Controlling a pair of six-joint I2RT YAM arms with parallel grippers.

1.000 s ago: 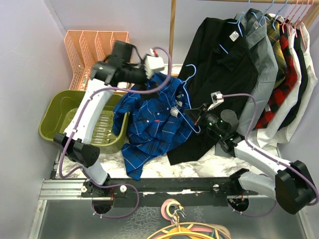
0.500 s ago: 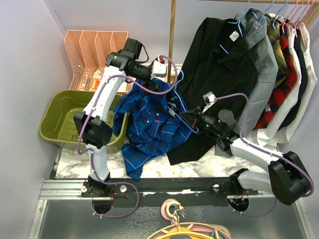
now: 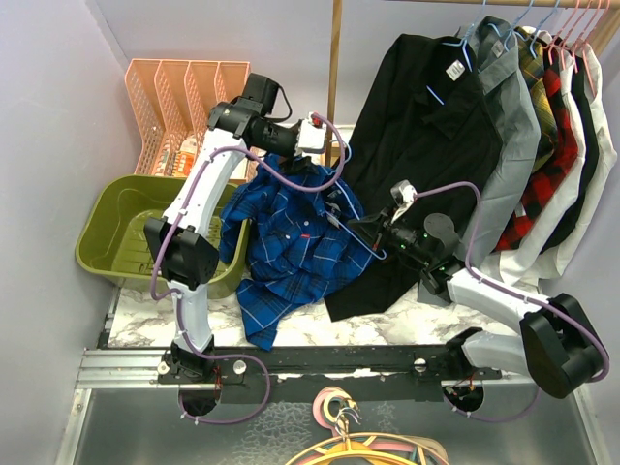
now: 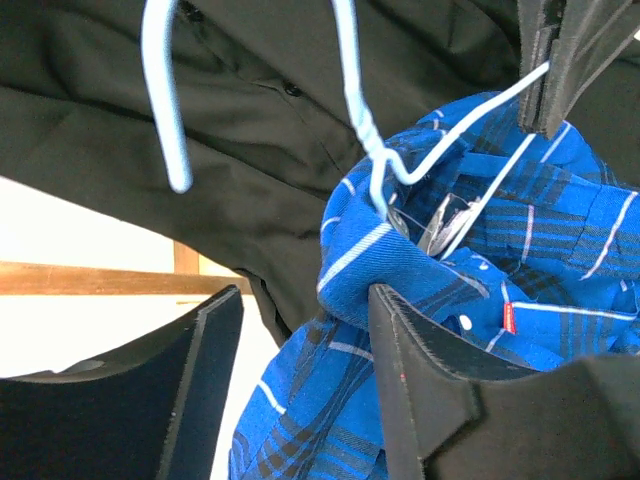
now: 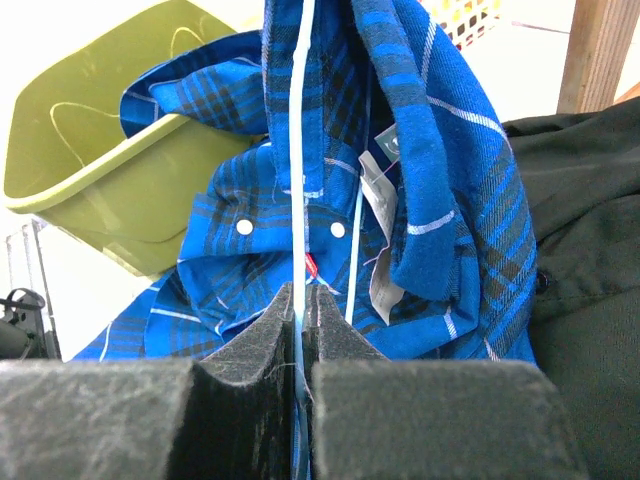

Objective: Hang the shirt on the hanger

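Observation:
The royal-blue plaid shirt point(image 3: 291, 237) hangs bunched over the thin light-blue hanger point(image 3: 341, 203), its lower part draped on the table. My right gripper point(image 3: 361, 229) is shut on the hanger's wire point(image 5: 302, 150), pinched between the pads point(image 5: 270, 330); the shirt point(image 5: 420, 200) hangs just beyond. In the left wrist view the hanger's hook point(image 4: 160, 90) and twisted neck point(image 4: 375, 150) rise out of the shirt's collar point(image 4: 470, 300). My left gripper point(image 4: 305, 300) stands open astride a fold of the shirt below the collar, with one finger point(image 4: 400, 350) against the cloth. From above, the left gripper point(image 3: 325, 160) is at the shirt's top.
An olive bin point(image 3: 116, 218) sits at the left, with an orange rack point(image 3: 174, 97) behind it. A black shirt point(image 3: 426, 145) and a row of other shirts point(image 3: 542, 116) hang at the right. A wooden post point(image 3: 335, 58) rises behind. Pink and yellow hangers point(image 3: 358, 441) lie at the near edge.
My left arm has swung right to the shirt's collar and its jaws have narrowed around a fold. The right gripper has shifted the hanger slightly left.

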